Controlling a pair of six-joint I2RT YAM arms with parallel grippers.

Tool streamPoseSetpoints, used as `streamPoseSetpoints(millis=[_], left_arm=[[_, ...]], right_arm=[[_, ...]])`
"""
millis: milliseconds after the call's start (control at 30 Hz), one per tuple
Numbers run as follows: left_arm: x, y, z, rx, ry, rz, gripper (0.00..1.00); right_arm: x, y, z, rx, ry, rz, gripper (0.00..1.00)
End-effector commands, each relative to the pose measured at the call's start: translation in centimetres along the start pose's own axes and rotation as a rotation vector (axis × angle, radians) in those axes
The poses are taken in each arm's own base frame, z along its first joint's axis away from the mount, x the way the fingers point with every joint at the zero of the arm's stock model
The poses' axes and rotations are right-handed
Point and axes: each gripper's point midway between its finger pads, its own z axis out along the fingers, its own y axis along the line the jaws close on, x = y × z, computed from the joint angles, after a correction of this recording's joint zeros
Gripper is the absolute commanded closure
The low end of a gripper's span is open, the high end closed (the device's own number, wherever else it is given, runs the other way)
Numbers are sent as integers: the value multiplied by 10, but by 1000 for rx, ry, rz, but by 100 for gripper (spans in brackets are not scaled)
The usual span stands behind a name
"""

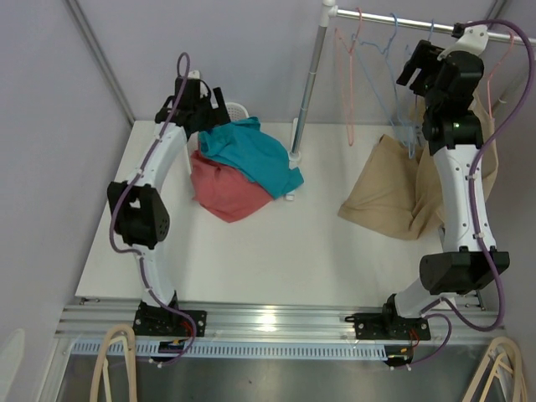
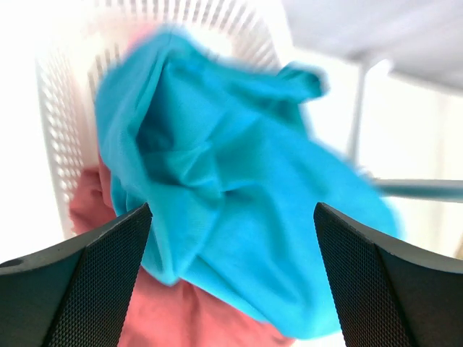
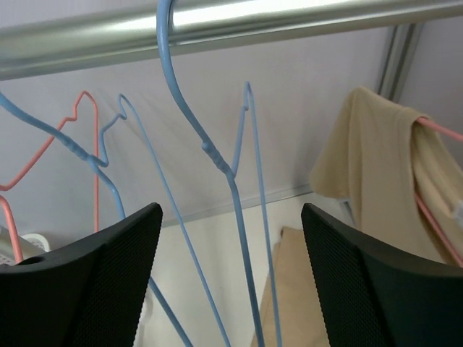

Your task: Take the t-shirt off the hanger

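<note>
Hovering with my left gripper [image 2: 231, 213] spread wide over the teal t-shirt [image 2: 239, 181], heaped on the white basket [image 2: 61, 144] above a red garment [image 2: 166, 318], off any hanger, so I judge it delivered; my right gripper [image 3: 231, 213] stands open either side of the bare blue hanger [image 3: 217, 160] on the rail [image 3: 304, 16], gripping nothing

Left hand [image 2: 231, 210] spread wide, right hand [image 3: 231, 210] raised, fingers parted

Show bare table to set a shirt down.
Free: mid table between the red shirt and the beige t-shirt, plus the near strip between the arm bases. Crowded: around the basket, under the hangers.
</note>
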Motion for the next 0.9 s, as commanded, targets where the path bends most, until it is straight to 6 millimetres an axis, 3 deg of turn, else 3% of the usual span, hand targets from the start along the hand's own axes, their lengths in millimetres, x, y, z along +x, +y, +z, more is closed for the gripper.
streamPoseSetpoints(millis=[0,100,200,300,333,367,533,600,633,700,733,867], left_arm=[[-62,-39,-73,72,-220,72,1],[-58,-53,-90,77,-220,92,1],[-40,-62,-95,82,-155,81,0],[-6,-69,-91,61,-61,90,1],[15,-75,-88,60,-15,110,0],[23,-79,-88,59,-3,120,0],[75,-99,-88,37,71,193,0],[90,-98,-83,27,88,198,1],[106,-95,-78,14,120,202,0],[113,-94,-76,-1,114,207,1],[131,-90,-71,-25,142,226,0],[157,-75,-56,-156,140,261,1]], right_arm=[[-50,-9,-38,41,-93,10,16],[-49,-16,-50,72,-74,14,10],[-45,-21,-62,89,-59,22,7],[-42,-27,-72,115,-48,32,5],[-44,-29,-78,122,-51,35,5],[-46,-31,-82,132,-55,37,1],[-48,-49,-103,217,-47,34,1],[-49,-50,-108,220,-46,30,1],[-49,-51,-110,222,-45,28,0],[-51,-50,-114,216,-51,30,1],[-50,-51,-114,215,-48,30,1],[-49,-45,-117,180,-44,40,0]])
